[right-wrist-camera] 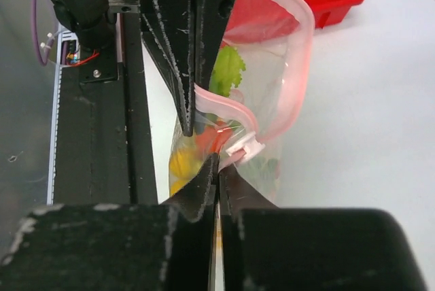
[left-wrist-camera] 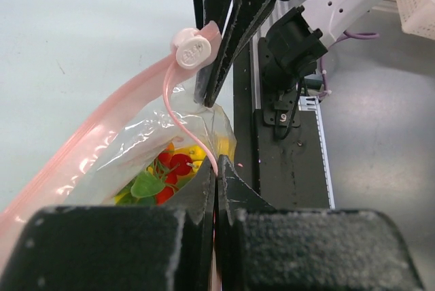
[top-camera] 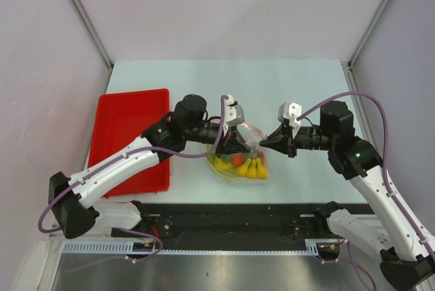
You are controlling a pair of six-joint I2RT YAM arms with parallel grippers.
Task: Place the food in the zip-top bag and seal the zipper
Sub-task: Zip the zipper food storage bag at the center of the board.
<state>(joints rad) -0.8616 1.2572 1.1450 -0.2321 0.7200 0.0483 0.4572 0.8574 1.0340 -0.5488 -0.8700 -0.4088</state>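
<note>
The clear zip-top bag [top-camera: 239, 162] sits at the table's middle, with the food inside: yellow bananas [top-camera: 253, 168], red strawberries [left-wrist-camera: 178, 163] and a green leafy piece [right-wrist-camera: 228, 71]. My left gripper [top-camera: 242, 145] is shut on the pink zipper strip [left-wrist-camera: 129, 111] partway along the mouth; its own view shows the jaws [left-wrist-camera: 216, 177] closed on it. My right gripper [top-camera: 262, 143] is shut on the strip at one end, right beside the pale slider tab [right-wrist-camera: 243, 145], as its own view [right-wrist-camera: 217, 163] shows. The two grippers face each other, a short stretch of strip held between them above the table.
A red rectangular tray [top-camera: 129, 134] lies to the left of the bag, under my left arm. The black base rail [top-camera: 231, 216] runs along the near edge. Walls close in the far side and both flanks.
</note>
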